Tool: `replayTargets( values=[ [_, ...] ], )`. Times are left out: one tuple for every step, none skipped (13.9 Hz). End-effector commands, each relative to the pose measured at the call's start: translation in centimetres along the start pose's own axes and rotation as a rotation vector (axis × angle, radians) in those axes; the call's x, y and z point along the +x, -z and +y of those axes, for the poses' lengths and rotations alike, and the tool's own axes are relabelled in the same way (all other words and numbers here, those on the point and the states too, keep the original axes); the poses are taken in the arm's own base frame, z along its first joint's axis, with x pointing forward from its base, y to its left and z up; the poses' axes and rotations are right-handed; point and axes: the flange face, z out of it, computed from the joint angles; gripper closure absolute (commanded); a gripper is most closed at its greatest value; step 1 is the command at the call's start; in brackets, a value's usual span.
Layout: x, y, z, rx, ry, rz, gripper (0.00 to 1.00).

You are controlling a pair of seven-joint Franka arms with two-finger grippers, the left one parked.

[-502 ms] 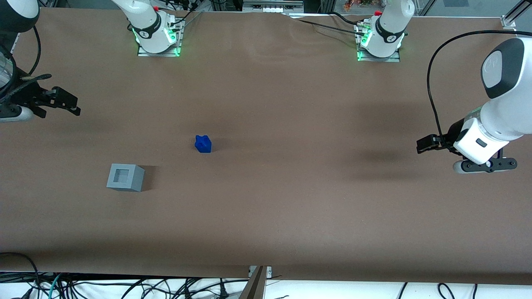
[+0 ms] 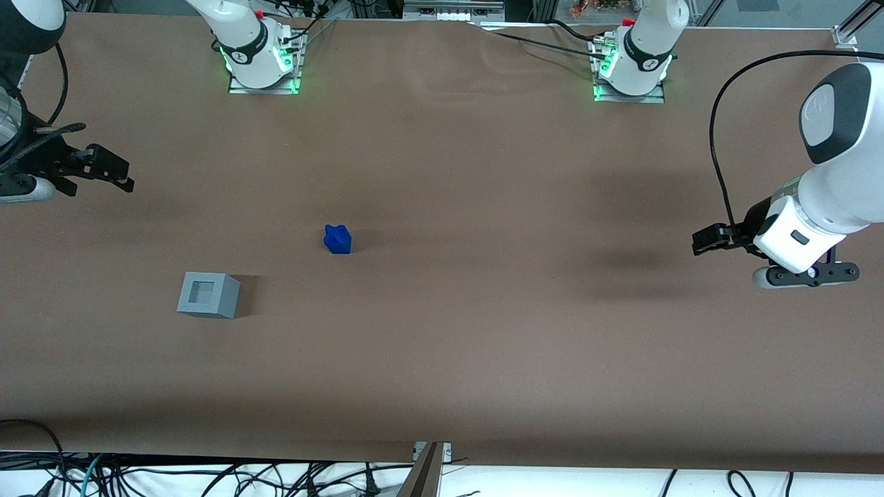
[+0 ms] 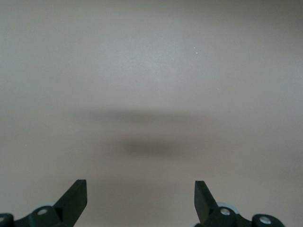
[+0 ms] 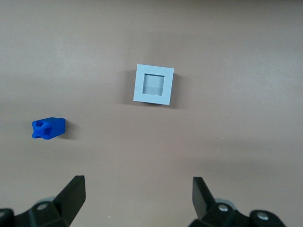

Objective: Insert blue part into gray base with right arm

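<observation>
The blue part lies on the brown table, its notched top visible; it also shows as the blue part in the right wrist view. The gray base stands nearer the front camera and closer to the working arm's end, with its square recess facing up and nothing in it, as the gray base shows from above. My right gripper hangs above the table at the working arm's end, apart from both pieces. The gripper is open, with only bare table between its fingers.
The brown table carries two arm mounts lit green along the edge farthest from the front camera. Loose cables lie below the table's near edge.
</observation>
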Motion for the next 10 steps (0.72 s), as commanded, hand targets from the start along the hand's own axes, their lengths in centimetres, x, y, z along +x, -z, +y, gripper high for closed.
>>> replayTargets(
  values=[
    [0.21,0.56,-0.15,-0.008,-0.005,-0.006,0.00],
    [0.21,0.56,-0.15,-0.008,-0.005,-0.006,0.00],
    [0.20,0.54,-0.16,-0.006,-0.006,-0.008,0.00],
    [0.20,0.54,-0.16,-0.006,-0.004,-0.008,0.00],
    [0.13,0.55,-0.16,-0.007,-0.005,-0.014,0.00],
    [0.03,0.47,-0.16,-0.008,-0.005,-0.023,0.00],
    [-0.07,0.39,-0.18,-0.005,-0.005,-0.032,0.00],
    [-0.09,0.38,-0.18,-0.005,-0.002,-0.034,0.00],
    [-0.02,0.00,-0.07,-0.004,-0.002,-0.044,0.00],
    [0.04,-0.29,0.03,-0.003,-0.004,-0.052,0.00]
  ],
)
